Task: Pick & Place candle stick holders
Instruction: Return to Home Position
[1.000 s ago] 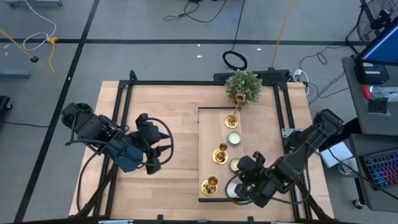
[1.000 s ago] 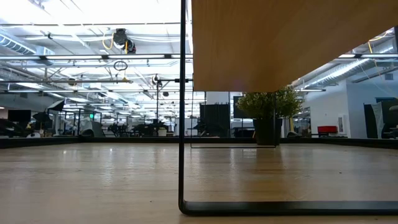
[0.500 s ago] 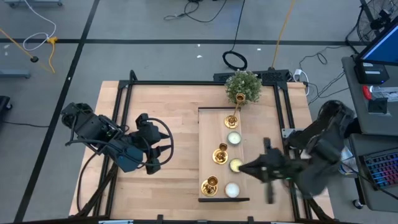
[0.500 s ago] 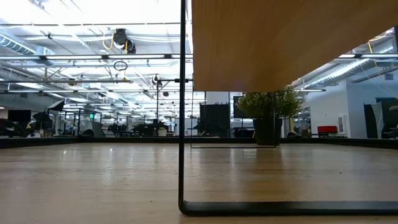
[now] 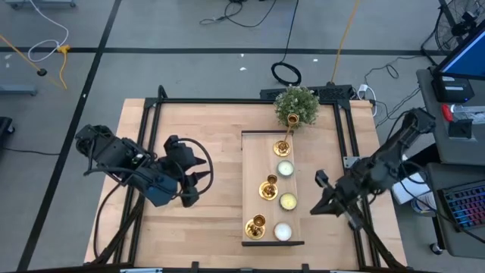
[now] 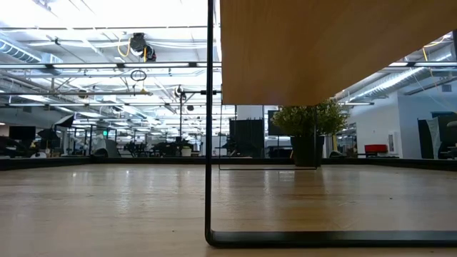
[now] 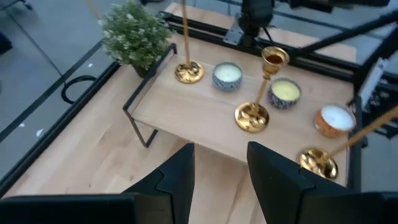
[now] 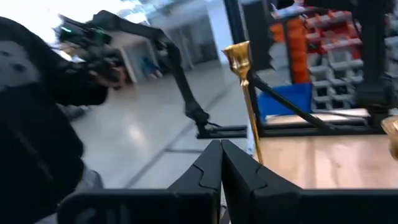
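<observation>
Three gold candle stick holders stand by their round bases on a raised wooden shelf [image 5: 251, 163]: one at the far end [image 5: 282, 148], one in the middle [image 5: 267, 189], one at the near end [image 5: 255, 226]. In the left wrist view they show as a far one [image 7: 188, 71], a middle one [image 7: 252, 117] and a near one [image 7: 317, 163]. My left gripper [image 5: 189, 186] is open and empty, left of the shelf; it also shows in its wrist view [image 7: 221, 180]. My right gripper [image 5: 317, 199] is shut and empty, right of the shelf. Its wrist view [image 8: 221, 155] shows one holder's stem [image 8: 249, 112] beyond the fingers.
Three tealights [image 5: 285, 168] [image 5: 288, 201] [image 5: 282, 231] sit on the shelf beside the holders. A green potted plant [image 5: 295, 106] stands at the shelf's far end. The low view shows the shelf's black wire leg [image 6: 209, 143] and bare table under it.
My right gripper has drawn back from the near end of the shelf, over the nearest tealight, toward the table's right edge and a little farther away, turning as it went. The tealight it covered now shows.
</observation>
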Available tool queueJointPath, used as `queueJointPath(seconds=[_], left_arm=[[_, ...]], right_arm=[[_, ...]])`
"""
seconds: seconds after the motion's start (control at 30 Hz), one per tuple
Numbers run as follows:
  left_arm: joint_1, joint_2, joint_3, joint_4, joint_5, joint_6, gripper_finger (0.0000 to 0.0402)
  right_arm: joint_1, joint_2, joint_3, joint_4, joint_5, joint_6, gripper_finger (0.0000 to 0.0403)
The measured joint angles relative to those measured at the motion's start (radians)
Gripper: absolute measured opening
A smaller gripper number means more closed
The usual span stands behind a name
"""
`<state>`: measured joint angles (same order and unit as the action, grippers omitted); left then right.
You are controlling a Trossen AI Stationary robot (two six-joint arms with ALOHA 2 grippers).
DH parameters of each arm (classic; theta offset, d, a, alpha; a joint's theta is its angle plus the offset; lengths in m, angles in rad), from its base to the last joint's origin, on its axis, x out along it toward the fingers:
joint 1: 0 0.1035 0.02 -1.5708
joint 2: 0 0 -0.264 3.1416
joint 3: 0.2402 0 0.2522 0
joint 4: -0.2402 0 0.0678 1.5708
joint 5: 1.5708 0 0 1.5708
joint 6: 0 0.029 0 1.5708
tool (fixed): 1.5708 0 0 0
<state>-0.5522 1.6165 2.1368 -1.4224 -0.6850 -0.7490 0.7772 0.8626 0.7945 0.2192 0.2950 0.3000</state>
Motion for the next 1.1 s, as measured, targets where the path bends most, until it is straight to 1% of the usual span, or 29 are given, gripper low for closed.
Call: queueJointPath(seconds=[0.1, 0.17, 0.27, 0.43, 0.67, 0.73, 0.8, 0.87, 0.97, 1.1], left_arm=[[0.022, 0.0, 0.0, 0.009, -0.026, -0.02, 0.0152], [0.039, 0.0, 0.0, 0.032, -0.037, -0.021, 0.0152], [0.067, 0.0, 0.0, 0.057, -0.051, -0.022, 0.0152], [0.125, 0.0, 0.0, 0.116, -0.06, -0.046, 0.0152], [0.203, 0.0, 0.0, 0.164, -0.059, -0.043, 0.0152], [0.223, 0.0, 0.0, 0.168, -0.058, -0.043, 0.0152], [0.242, 0.0, 0.0, 0.173, -0.047, -0.044, 0.0152], [0.255, 0.0, 0.0, 0.177, -0.036, -0.045, 0.0152], [0.276, 0.0, 0.0, 0.191, -0.022, -0.045, 0.0152], [0.294, 0.0, 0.0, 0.198, -0.014, -0.046, 0.0152]], right_arm=[[-0.016, -0.141, -0.148, 0.053, -0.064, -0.006, 0.0], [-0.02, -0.234, -0.229, 0.034, -0.094, 0.0, 0.0], [-0.037, -0.376, -0.314, -0.021, -0.118, -0.002, 0.0], [-0.088, -0.603, -0.38, -0.212, -0.148, -0.027, 0.0], [-0.159, -0.852, -0.386, -0.497, -0.172, -0.047, 0.0], [-0.167, -0.86, -0.378, -0.535, -0.17, -0.065, 0.0], [-0.176, -0.86, -0.374, -0.577, -0.201, -0.08, 0.0], [-0.182, -0.852, -0.378, -0.556, -0.219, -0.097, 0.0], [-0.192, -0.859, -0.395, -0.567, -0.241, -0.102, 0.0], [-0.198, -0.86, -0.443, -0.466, -0.268, -0.081, 0.0]])
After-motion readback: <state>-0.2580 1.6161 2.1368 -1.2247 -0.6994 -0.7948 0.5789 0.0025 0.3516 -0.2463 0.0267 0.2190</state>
